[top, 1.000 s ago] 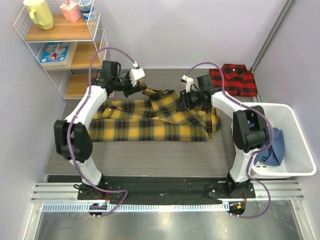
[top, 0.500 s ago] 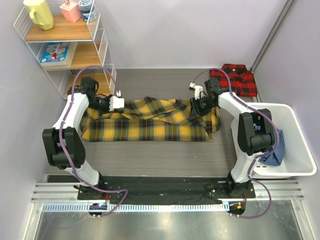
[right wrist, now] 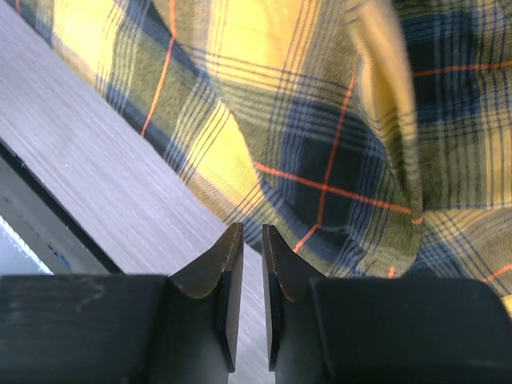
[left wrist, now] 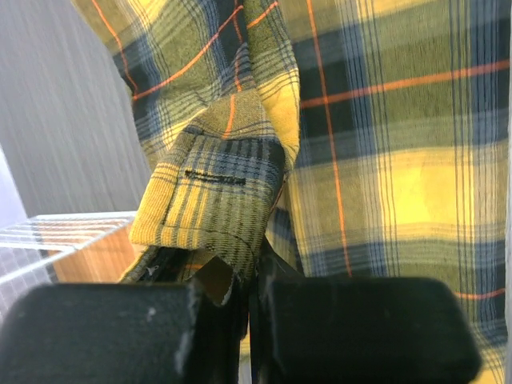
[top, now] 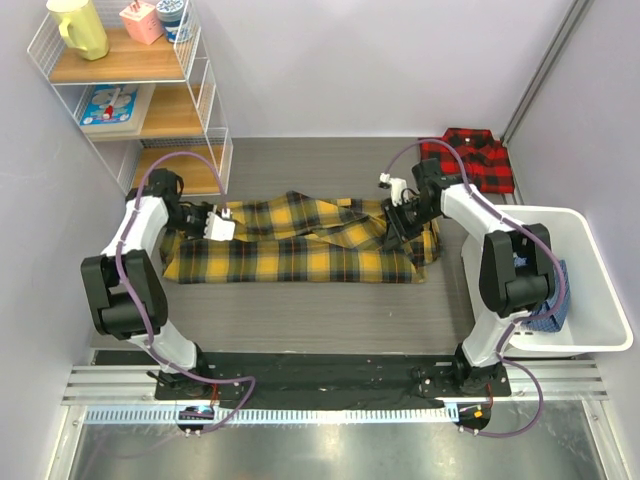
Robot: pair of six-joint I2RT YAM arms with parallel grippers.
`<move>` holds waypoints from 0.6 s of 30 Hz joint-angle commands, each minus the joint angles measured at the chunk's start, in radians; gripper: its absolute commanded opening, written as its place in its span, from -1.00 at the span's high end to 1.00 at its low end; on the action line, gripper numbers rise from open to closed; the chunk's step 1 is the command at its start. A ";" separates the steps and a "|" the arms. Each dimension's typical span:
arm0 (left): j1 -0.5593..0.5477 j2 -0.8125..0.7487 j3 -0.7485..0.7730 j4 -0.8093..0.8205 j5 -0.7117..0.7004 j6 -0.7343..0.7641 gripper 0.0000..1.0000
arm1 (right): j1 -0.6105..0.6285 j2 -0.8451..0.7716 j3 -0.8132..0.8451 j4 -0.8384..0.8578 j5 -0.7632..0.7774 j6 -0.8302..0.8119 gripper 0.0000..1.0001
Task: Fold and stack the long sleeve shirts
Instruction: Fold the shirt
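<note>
Two claws: left gripper clamps yellow shirt cuff (buttonhole showing); right gripper slightly apart.

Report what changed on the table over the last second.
The left gripper, shut on the sleeve cuff of the yellow shirt, pulled it from mid-table out left and lower, laying the sleeve along the shirt. The right gripper shifted slightly right and lower to the shirt's right end, jaws nearly closed, no cloth visible between them. The red shirt, white bin and shelf stayed put.

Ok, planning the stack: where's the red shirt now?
Top view, far right: the red shirt lies behind the white bin, just past the yellow shirt.
</note>
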 commanded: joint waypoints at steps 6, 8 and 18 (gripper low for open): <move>0.063 0.038 -0.026 -0.027 -0.078 0.211 0.73 | 0.003 -0.063 0.075 -0.055 -0.014 -0.021 0.60; 0.093 0.047 -0.020 -0.025 -0.083 0.179 0.34 | 0.003 -0.066 0.087 -0.054 -0.019 -0.012 0.60; 0.136 -0.017 0.116 -0.108 0.043 -0.169 0.07 | 0.004 0.033 0.235 0.084 -0.025 0.111 0.40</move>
